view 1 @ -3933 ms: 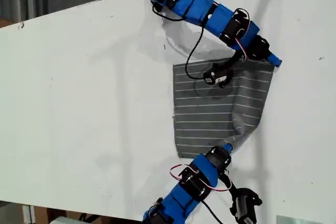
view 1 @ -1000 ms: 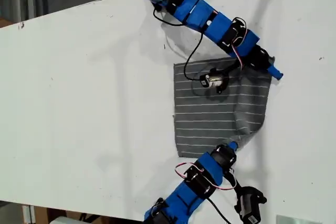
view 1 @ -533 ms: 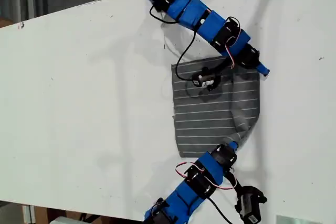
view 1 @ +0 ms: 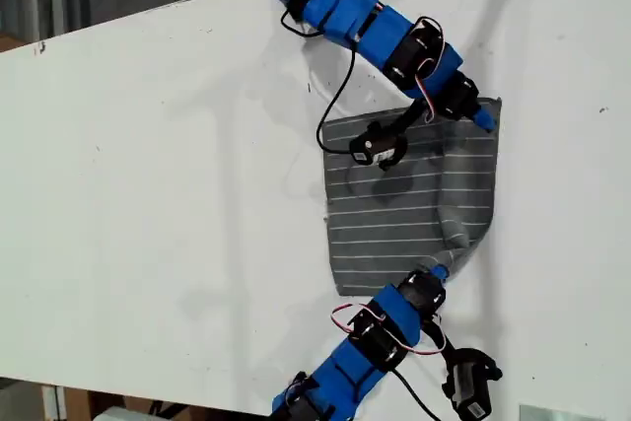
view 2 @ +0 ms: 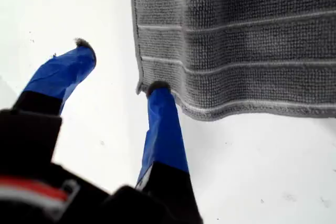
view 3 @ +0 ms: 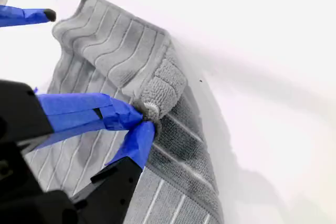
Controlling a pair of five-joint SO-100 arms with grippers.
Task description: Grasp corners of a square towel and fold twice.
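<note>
While the towel (view 1: pixel 394 214) lies mostly flat on the tabletop (view 1: pixel 148 145), toward the exterior view's right and between my two arms, its edge on that view's left is untouched. At the nearer corner on the view's right, my second gripper (view 3: pixel 147 116) is clenched on a bunched, lifted corner (view 3: pixel 157 95). At the far corner on the view's right, my first gripper (view 2: pixel 121 66) is spread: one finger tip hangs above the cloth's corner (view 2: pixel 140 86), and the other hangs above bare tabletop just beside it. That corner sits at one finger, not between both, so I judge my first gripper must shift over it before closing.
</note>
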